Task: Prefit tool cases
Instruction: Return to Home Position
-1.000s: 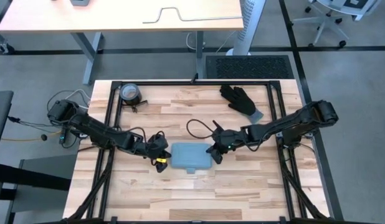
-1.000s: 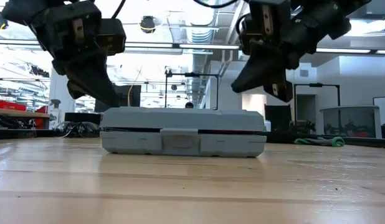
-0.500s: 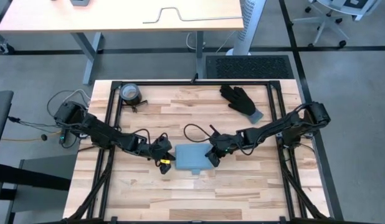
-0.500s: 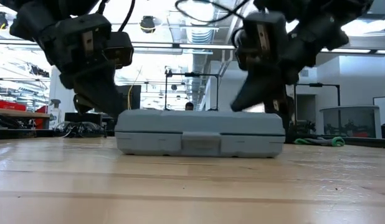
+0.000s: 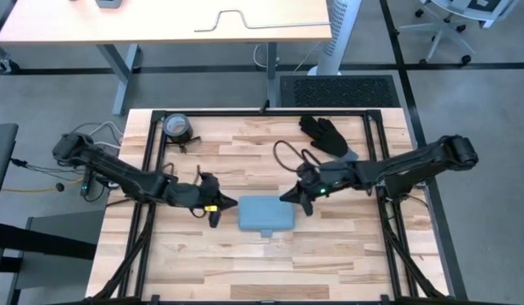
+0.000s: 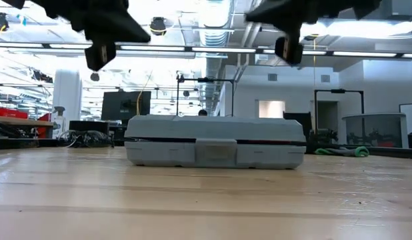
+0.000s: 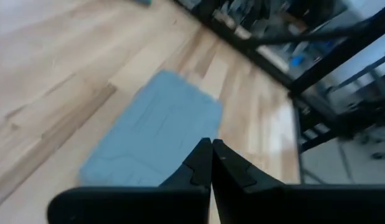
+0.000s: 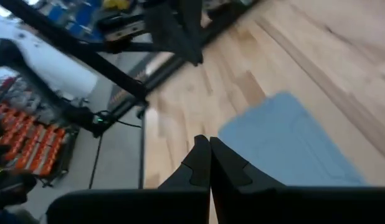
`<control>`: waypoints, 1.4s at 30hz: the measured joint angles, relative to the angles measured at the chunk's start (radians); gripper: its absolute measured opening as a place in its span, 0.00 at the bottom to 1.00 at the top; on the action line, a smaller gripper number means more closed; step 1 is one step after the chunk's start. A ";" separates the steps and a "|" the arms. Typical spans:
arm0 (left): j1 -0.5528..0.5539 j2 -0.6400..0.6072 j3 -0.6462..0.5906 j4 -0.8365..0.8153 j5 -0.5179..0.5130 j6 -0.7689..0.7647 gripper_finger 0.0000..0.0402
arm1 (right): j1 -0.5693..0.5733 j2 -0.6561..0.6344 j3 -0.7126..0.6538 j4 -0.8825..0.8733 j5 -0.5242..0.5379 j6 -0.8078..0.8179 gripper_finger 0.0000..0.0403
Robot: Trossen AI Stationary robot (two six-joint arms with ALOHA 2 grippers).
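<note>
one flat light-blue tool case (image 5: 266, 215) lies closed; both grippers clenched, empty.

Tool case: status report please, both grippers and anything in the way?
Left gripper and right gripper shut, raised beside the tool case. Case closed, flat on table. Nothing in the way.

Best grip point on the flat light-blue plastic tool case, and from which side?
Probably the two short ends of the flat light-blue plastic tool case. It lies closed and flat on the wooden table, long axis crosswise, handle tab facing front. The left gripper and right gripper, both shut, flank it, so come in sideways.
</note>
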 joint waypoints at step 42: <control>0.039 -0.606 -0.574 0.207 0.035 -0.534 0.00 | -0.261 -0.598 -0.751 0.881 -0.042 0.489 0.02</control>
